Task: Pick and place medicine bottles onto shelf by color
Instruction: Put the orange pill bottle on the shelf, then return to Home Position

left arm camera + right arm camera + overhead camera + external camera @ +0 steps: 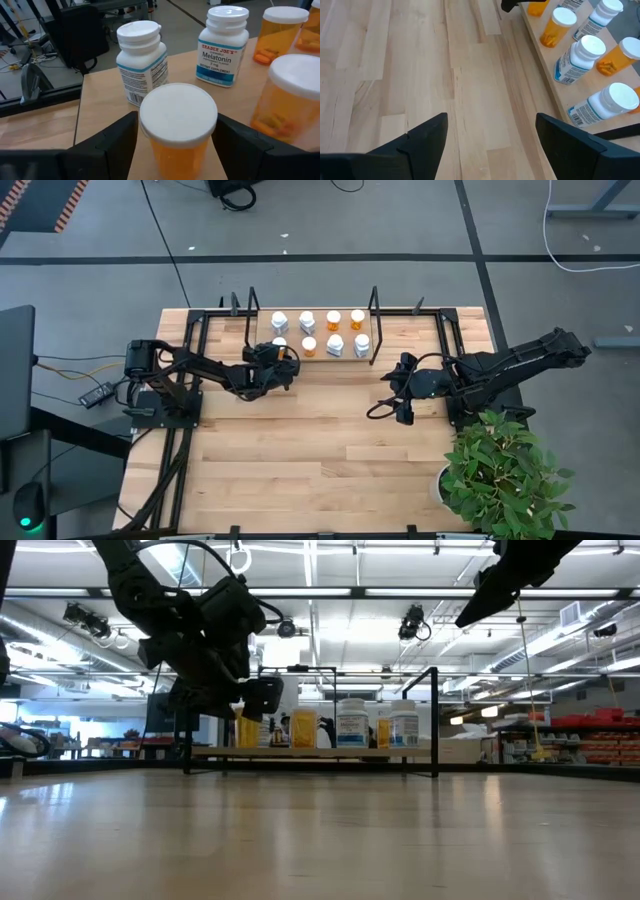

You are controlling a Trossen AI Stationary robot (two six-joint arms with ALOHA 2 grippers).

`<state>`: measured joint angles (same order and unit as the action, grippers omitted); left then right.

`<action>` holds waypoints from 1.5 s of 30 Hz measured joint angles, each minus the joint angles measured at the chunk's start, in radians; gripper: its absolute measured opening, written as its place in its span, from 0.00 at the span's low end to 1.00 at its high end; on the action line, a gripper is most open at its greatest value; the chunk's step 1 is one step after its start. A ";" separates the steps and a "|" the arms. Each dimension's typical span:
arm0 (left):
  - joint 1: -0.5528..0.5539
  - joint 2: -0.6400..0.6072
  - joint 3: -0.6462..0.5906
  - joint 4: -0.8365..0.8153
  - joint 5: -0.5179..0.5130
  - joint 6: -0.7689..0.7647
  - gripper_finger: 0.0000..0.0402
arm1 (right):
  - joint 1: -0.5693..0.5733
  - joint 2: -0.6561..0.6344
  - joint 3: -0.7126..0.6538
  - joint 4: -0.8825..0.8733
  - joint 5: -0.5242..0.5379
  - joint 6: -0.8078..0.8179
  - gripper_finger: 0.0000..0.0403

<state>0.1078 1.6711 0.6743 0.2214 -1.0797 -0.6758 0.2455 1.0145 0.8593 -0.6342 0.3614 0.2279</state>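
Bottles fill most of what you see on the shelf (262, 326), a pale wooden board with a black wire frame at each short end, sitting at the far edge of the surface (320, 450). From above you can count eight white caps in two rows of four, with orange bodies and white bodies mixed along both rows. Your left end effector (175, 150) is at the shelf's left end, its two dark fingers on either side of an orange bottle (177, 135); whether they are gripping it cannot be told, but it rests on the board. Just beyond it stand two white bottles, one labelled melatonin (222, 47). Your right end effector (490, 145) waits released above bare wood, near the shelf's right end. Judging from this, every bottle has reached the shelf, but the colours do not yet look grouped, so sorting may remain.
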 joint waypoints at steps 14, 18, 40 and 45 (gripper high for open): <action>-0.001 0.000 0.000 0.000 -0.044 0.007 0.64 | 0.000 0.000 0.000 0.000 0.000 -0.008 0.77; -0.008 0.000 0.000 0.000 -0.043 0.011 0.68 | 0.000 0.000 0.000 0.000 -0.002 -0.008 0.77; -0.086 -0.001 0.000 0.076 -0.074 0.060 0.93 | 0.000 0.000 0.000 -0.003 -0.023 0.003 0.77; -0.126 -0.001 0.000 0.078 -0.115 0.069 0.91 | 0.000 0.000 0.000 -0.003 -0.023 0.002 0.77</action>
<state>-0.0186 1.6699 0.6743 0.2996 -1.1942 -0.6072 0.2453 1.0145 0.8591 -0.6376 0.3389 0.2295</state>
